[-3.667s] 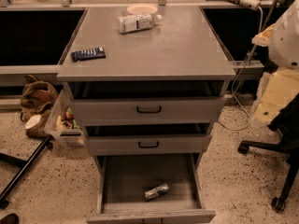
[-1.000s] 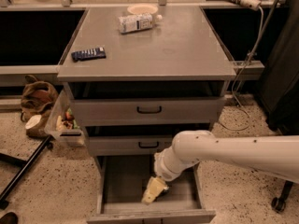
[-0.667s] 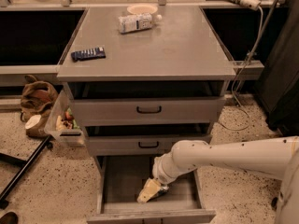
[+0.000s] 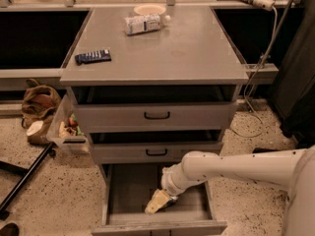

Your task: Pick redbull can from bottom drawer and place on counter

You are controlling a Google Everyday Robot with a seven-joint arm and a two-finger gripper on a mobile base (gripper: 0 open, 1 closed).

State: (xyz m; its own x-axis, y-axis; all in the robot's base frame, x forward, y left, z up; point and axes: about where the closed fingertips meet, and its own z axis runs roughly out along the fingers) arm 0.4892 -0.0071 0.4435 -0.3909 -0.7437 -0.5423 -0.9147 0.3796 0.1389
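The bottom drawer stands pulled open, with a plain grey inside. My white arm reaches in from the right, and the cream gripper is low inside the drawer, near its middle and front. The redbull can is hidden under the gripper and wrist; only a small dark bit shows beside the gripper. The grey counter tops the cabinet above the drawers.
A white plastic bottle and a pale bowl sit at the back of the counter, and a dark blue snack bar lies at its left edge. The two upper drawers are slightly open. A brown bag and a bin are on the floor to the left.
The arm came in from the right and went down into the bottom drawer, covering the can. Over the last second the gripper slid slightly left and toward the drawer's front.
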